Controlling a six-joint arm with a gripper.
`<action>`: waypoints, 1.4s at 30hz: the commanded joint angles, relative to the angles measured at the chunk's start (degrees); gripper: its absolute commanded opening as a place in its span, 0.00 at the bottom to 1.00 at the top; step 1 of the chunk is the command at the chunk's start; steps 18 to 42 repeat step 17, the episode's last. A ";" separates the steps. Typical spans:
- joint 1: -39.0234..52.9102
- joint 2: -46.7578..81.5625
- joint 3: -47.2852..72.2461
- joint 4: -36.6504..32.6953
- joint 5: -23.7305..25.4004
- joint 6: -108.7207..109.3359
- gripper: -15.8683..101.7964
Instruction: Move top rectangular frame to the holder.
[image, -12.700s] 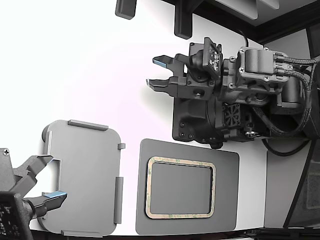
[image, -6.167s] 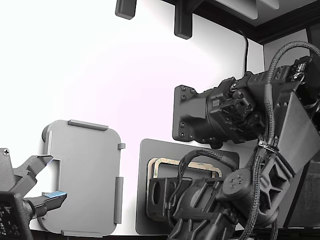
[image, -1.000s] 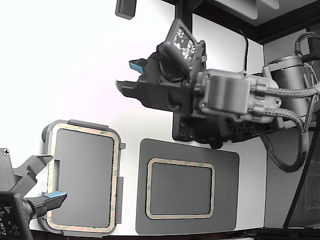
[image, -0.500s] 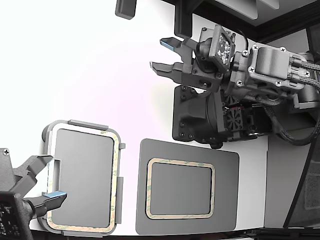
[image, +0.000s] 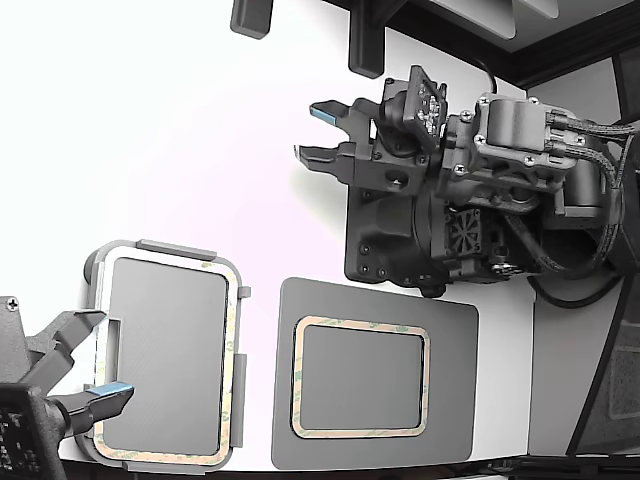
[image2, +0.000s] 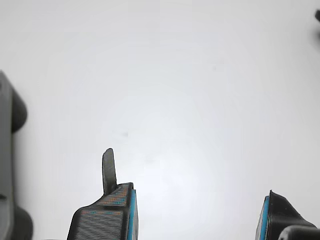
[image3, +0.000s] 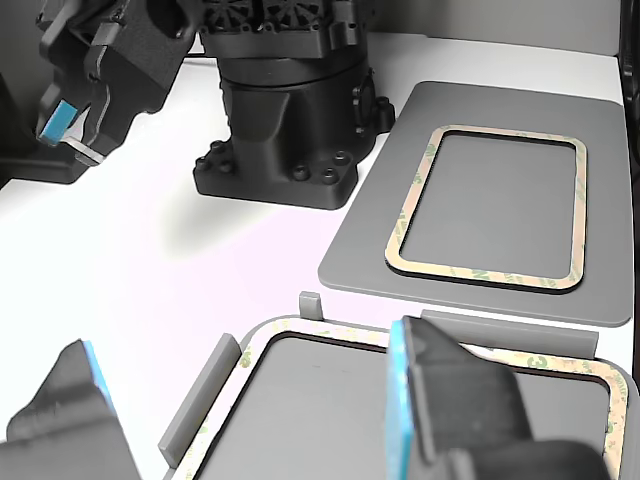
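Exterior view overhead, wrist view close above bare table (image2: 200, 90), other view low, both showing holder (image: 160, 249).

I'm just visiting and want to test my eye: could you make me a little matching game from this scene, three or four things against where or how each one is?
Things:
1. pincer
2. frame in the holder
3. second frame
4. holder

States:
a. lies on the dark grey pad
b. light grey, at the exterior view's left
c. open, holding nothing, above bare white table
d. seated inside the raised tabs

Pairs: 1-c, 2-d, 3-a, 4-b
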 joint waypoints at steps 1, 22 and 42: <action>-0.97 1.93 -0.79 -0.79 -2.55 -1.58 0.98; -0.97 1.93 -0.79 -0.79 -3.43 -2.11 0.98; -0.97 1.93 -0.79 -0.79 -3.43 -2.11 0.98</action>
